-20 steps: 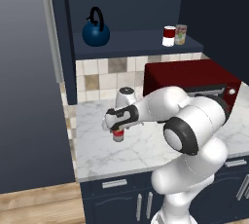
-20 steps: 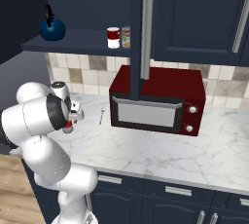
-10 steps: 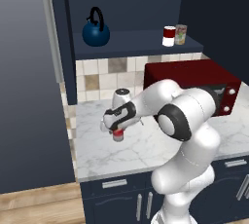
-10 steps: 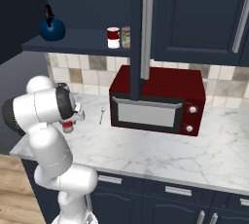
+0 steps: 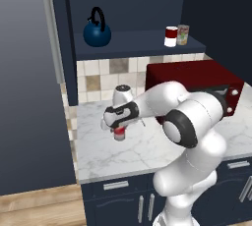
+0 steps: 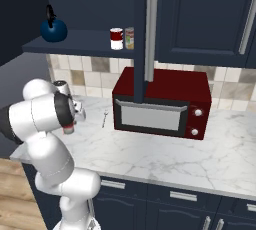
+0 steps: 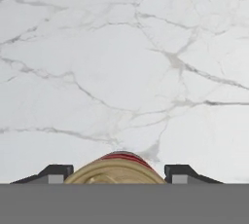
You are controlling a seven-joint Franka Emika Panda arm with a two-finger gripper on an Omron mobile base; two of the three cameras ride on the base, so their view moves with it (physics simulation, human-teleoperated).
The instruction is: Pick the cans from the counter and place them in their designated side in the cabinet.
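End effector [image 5: 118, 130] fingers sit closed against both sides of the red-banded can [image 7: 116, 170], which is held upright just off the desk near its left edge, toward its back.

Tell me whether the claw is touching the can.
Touching. In the hand view the can sits between the claw's two fingertips, each pressed against its side with no gap visible.

Even, soft rendered light falls across the pale marble desk [image 5: 123, 151], without glare. The cabinet [image 6: 80, 44] recess sits dim; edges look slightly soft.
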